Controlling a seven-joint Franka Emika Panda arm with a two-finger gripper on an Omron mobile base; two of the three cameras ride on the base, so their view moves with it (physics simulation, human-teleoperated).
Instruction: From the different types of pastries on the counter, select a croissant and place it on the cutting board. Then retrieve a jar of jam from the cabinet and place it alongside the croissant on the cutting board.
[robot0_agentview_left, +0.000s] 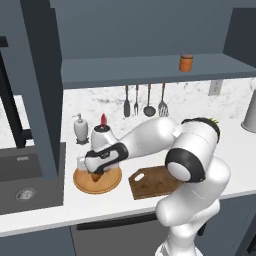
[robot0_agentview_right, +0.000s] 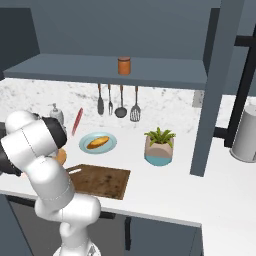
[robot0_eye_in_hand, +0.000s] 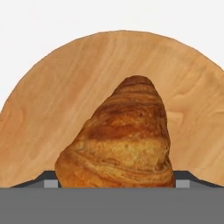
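The ridged orange-brown croissant (robot0_eye_in_hand: 122, 140) lies on a round light-wood plate (robot0_eye_in_hand: 52, 100), and my gripper (robot0_eye_in_hand: 117, 183) is down over it. One dark fingertip (robot0_eye_in_hand: 51, 183) stands close on each side of the pastry, jaws open around it. From the left base view the gripper (robot0_agentview_left: 96, 175) hangs over that plate (robot0_agentview_left: 110, 184), left of the dark wooden cutting board (robot0_agentview_left: 150, 182), which is bare. The reddish jar of jam (robot0_agentview_left: 186, 63) stands on the cabinet shelf (robot0_agentview_left: 140, 70). A golden bun (robot0_agentview_right: 98, 142) rests on a blue plate on the counter (robot0_agentview_right: 165, 185).
A white soap dispenser (robot0_agentview_left: 81, 129) and a thin red object (robot0_agentview_left: 103, 120) stand behind the plate. Utensils (robot0_agentview_left: 148, 102) hang on the backsplash. The sink (robot0_agentview_left: 25, 175) lies left. A potted plant (robot0_agentview_right: 160, 145) and a grey canister (robot0_agentview_right: 246, 134) stand right of the board (robot0_agentview_right: 100, 181).
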